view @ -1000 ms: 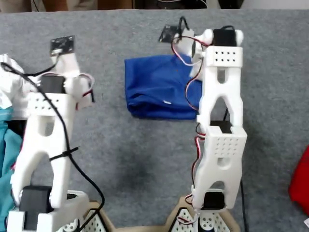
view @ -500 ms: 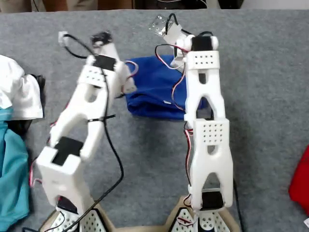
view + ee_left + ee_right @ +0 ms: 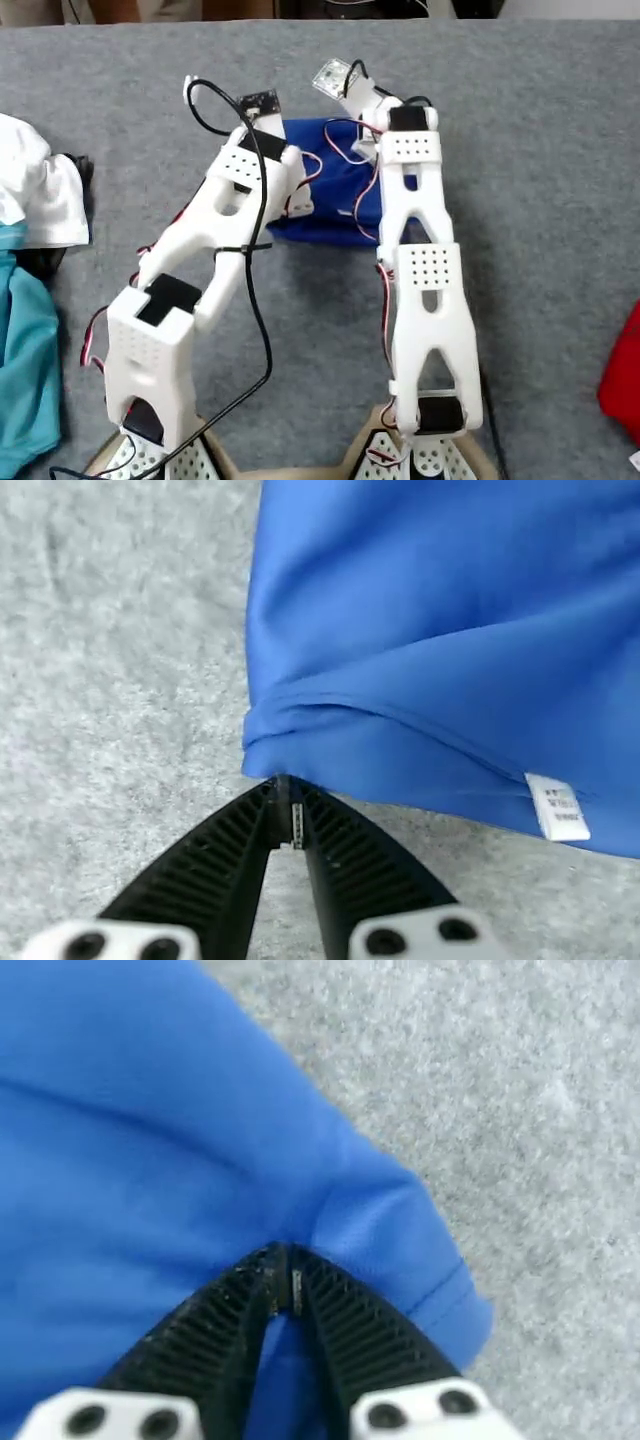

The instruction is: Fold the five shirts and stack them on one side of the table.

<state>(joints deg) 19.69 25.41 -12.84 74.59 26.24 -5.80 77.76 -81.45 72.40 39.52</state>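
Observation:
A folded blue shirt lies on the grey table at the middle back, with both arms stretched over it. In the left wrist view my left gripper is shut, its tips touching a corner of the blue shirt along the folded edge that carries a small white label. My right gripper is also shut. Its tips pinch the blue shirt near another corner, where the fabric creases. No cloth shows between the left pair of fingers.
A white shirt and a teal shirt lie heaped at the table's left edge, with dark cloth beside them. A red shirt lies at the right edge. Bare grey table spreads right of the arms.
The left arm has swung right, from the heap at the left edge over to the blue shirt. The right arm has shifted left above the shirt. The shirt itself has hardly moved.

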